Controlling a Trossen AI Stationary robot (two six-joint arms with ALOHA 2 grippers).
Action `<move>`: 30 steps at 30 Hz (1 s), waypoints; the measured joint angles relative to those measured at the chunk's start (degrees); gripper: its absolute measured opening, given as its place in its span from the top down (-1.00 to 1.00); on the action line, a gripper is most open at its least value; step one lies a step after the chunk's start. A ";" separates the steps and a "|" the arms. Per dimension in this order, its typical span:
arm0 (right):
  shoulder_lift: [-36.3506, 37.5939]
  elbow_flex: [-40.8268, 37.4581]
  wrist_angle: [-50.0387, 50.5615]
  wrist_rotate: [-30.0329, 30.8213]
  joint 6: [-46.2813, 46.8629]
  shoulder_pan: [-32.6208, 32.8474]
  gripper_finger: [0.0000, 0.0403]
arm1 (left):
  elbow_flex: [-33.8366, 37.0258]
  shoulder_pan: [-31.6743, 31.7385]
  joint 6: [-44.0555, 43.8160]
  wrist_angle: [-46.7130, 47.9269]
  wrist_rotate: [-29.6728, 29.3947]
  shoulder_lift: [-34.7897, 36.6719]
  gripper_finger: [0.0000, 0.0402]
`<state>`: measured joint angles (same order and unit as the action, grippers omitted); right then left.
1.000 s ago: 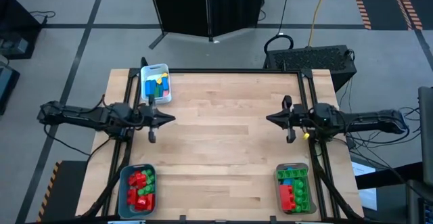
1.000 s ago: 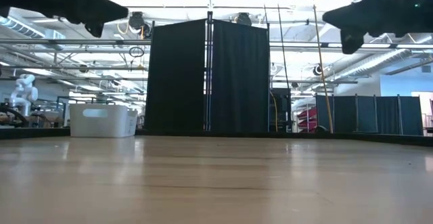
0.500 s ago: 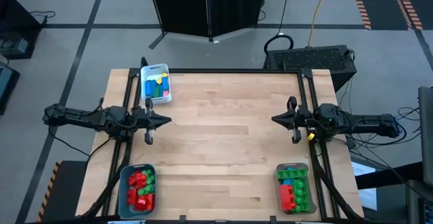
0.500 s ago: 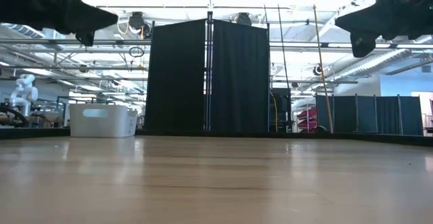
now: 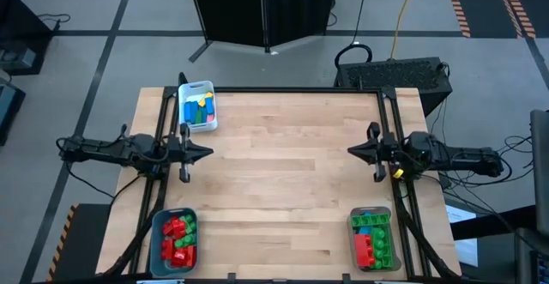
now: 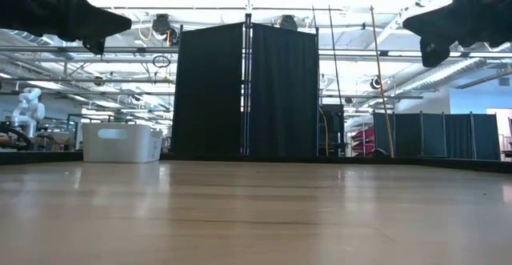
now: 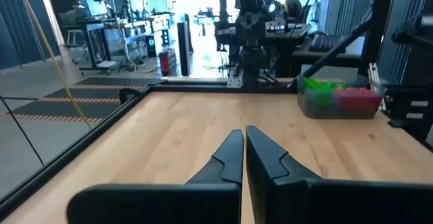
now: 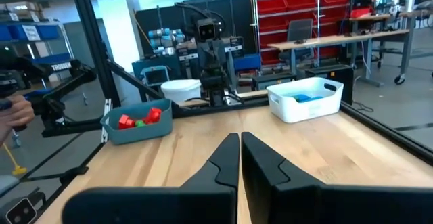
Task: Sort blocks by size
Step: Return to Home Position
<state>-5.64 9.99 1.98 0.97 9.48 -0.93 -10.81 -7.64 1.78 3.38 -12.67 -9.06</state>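
The blocks lie in three bins: red and green ones in the teal bin (image 5: 174,238) at the near left corner, red, green and blue ones in the clear bin (image 5: 372,238) at the near right, blue, green and yellow ones in the white bin (image 5: 197,105) at the far left. My left gripper (image 5: 207,154) hangs shut and empty over the table's left side. My right gripper (image 5: 350,152) hangs shut and empty over the right side. Both point toward the table's middle, above the wood.
The wooden table top (image 5: 283,172) lies bare between the two grippers. Black frame rails run along the table's left and right edges (image 5: 163,129). A dark curtain stand (image 6: 246,89) is beyond the far edge.
My left gripper has drawn back toward the table's left edge. My right gripper has drawn back toward the right edge. Both stay shut and level above the table. The bins and blocks have not moved.
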 joint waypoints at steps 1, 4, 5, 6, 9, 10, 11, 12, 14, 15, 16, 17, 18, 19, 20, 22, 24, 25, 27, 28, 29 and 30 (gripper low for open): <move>0.03 -0.62 -0.69 -0.01 0.14 0.00 1.00 | 0.00 0.00 -0.30 -0.03 0.00 0.15 1.00; -0.03 -2.86 -2.43 -0.04 1.07 0.00 1.00 | 0.00 0.00 -1.05 -0.17 0.00 0.44 1.00; -0.03 -3.39 -3.19 -0.02 1.71 0.00 1.00 | 0.00 0.00 -1.12 -0.17 0.00 0.46 1.00; -0.03 -3.69 -3.96 -0.04 2.08 0.00 1.00 | 0.03 0.00 -1.30 -0.28 0.00 0.48 1.00; -0.01 -3.73 -4.42 -0.73 2.30 0.00 1.00 | 1.97 0.00 -1.17 -3.04 0.00 0.50 1.00; -0.01 -3.75 -4.67 -0.92 2.31 0.00 1.00 | 2.98 0.00 -0.98 -4.49 0.00 0.50 1.00; -0.01 -3.75 -5.03 -1.01 2.41 0.01 1.00 | 3.92 0.00 -0.94 -6.04 -0.03 0.50 1.00; -0.01 -3.75 -5.29 -1.09 2.59 0.02 1.00 | 4.62 0.00 -0.96 -7.06 -0.31 0.50 1.00; -0.01 -3.75 -5.06 -1.15 2.80 0.02 1.00 | 5.08 0.00 -1.15 -6.99 -1.33 0.49 1.00; -0.01 -3.75 -4.75 -1.20 2.82 0.00 1.00 | 5.21 0.00 -1.29 -6.97 -1.49 0.46 1.00; -0.01 -3.78 -4.58 -1.34 2.72 0.02 1.00 | 5.25 0.00 -1.30 -6.99 -1.53 0.48 1.00; -0.01 -3.78 -4.50 -1.35 2.21 0.02 1.00 | 5.25 0.00 -1.31 -7.00 -1.52 0.47 1.00; -0.01 -3.78 -4.27 -1.36 1.85 0.00 1.00 | 5.25 0.00 -1.31 -6.96 -1.51 0.46 1.00; -0.01 -3.78 -3.93 -1.34 1.51 0.01 1.00 | 5.25 0.00 -1.31 -6.89 -1.51 0.47 1.00; -0.01 -3.78 -3.60 -1.34 1.32 0.01 1.00 | 5.25 0.00 -1.31 -6.71 -1.49 0.47 1.00; -0.01 -3.78 -3.46 -1.34 1.23 0.01 1.00 | 5.25 0.00 -1.33 -5.89 -1.51 0.48 1.00; 0.01 -3.78 -3.46 -1.33 1.29 0.00 1.00 | 5.39 0.00 -1.33 -5.29 -1.55 0.47 1.00; -0.01 -3.78 -3.46 -1.33 1.29 0.00 1.00 | 5.74 0.00 -1.34 -5.63 -1.55 0.51 1.00; 0.01 -3.78 -3.46 -1.33 1.15 0.00 1.00 | 6.73 0.00 -1.41 -6.09 -1.61 0.61 1.00; 0.01 -3.78 -3.46 -1.32 0.84 0.02 1.00 | 7.23 0.00 -1.46 -6.28 -1.63 0.70 1.00; 0.01 -3.78 -3.46 -1.32 0.59 0.01 1.00 | 7.74 0.00 -1.48 -6.68 -1.69 0.77 1.00; -0.01 -3.78 -3.46 -1.32 0.50 0.00 1.00 | 8.22 0.00 -1.74 -7.13 -1.72 0.86 1.00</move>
<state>-5.65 6.22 -1.48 -0.35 9.98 -0.93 -2.59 -7.64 0.04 -3.75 -14.38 -8.20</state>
